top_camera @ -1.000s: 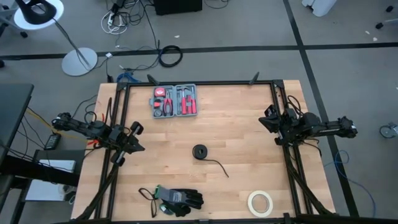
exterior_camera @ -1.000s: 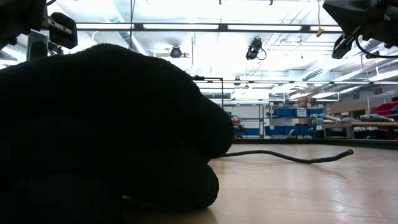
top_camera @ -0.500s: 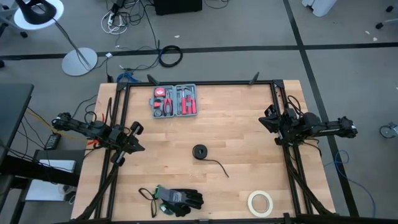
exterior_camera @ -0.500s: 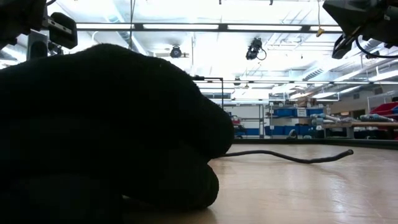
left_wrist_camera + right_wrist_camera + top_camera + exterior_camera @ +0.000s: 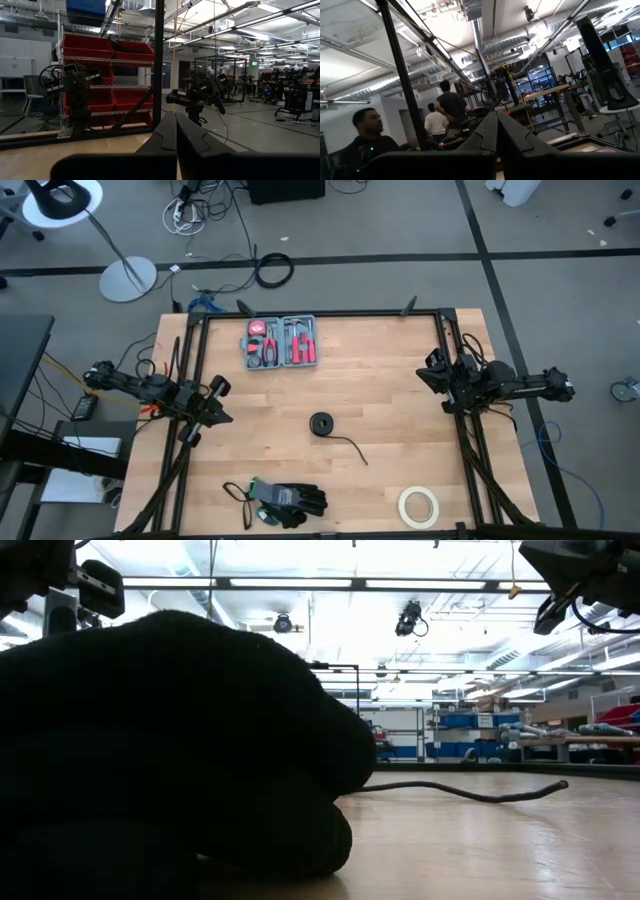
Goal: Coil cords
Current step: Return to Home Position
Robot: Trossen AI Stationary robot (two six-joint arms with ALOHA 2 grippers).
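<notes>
The cord (image 5: 323, 425) lies in the middle of the table as a small round black coil, its loose tail (image 5: 352, 447) trailing toward the near right; the tail (image 5: 470, 792) also shows in the low view. My left gripper (image 5: 222, 402) is shut at the table's left edge, tilted a little upward, its fingers (image 5: 176, 131) together. My right gripper (image 5: 424, 373) is shut at the right edge, fingers (image 5: 495, 131) together. Both stand well apart from the cord.
A grey tool case (image 5: 281, 342) with red-handled tools sits at the far left. Black gloves (image 5: 285, 500) lie at the near edge and fill the low view's left (image 5: 170, 750). A roll of tape (image 5: 419, 505) lies near right. People show beyond the table in the right wrist view.
</notes>
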